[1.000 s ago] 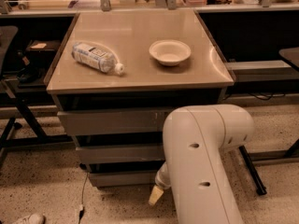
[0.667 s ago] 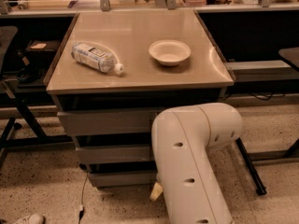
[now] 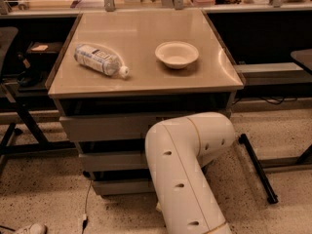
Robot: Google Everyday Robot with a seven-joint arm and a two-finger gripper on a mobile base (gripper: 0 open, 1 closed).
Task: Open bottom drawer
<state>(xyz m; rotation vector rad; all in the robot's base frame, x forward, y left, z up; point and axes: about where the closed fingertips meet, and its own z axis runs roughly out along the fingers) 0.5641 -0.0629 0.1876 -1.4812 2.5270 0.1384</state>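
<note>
The cabinet has three plain grey drawer fronts under a beige top. The bottom drawer (image 3: 122,186) is the lowest front, just above the floor, and its right part is hidden by my white arm (image 3: 187,169). It looks closed or nearly closed. The middle front (image 3: 112,160) and top front (image 3: 107,126) sit above it. My gripper (image 3: 158,207) is low, by the bottom drawer's right half near the floor. It is almost wholly hidden behind my arm, and only a pale bit shows at the arm's left edge.
A plastic bottle (image 3: 100,60) lies on its side and a pale bowl (image 3: 177,54) stands on the cabinet top (image 3: 141,82). A dark frame leg (image 3: 258,169) stands on the floor at right. A chair base (image 3: 14,130) is at left. A cable (image 3: 86,204) runs along the floor.
My arm has swung left across the cabinet's front and now covers most of the gripper, which showed plainly by the bottom drawer before. The drawer fronts have not visibly moved.
</note>
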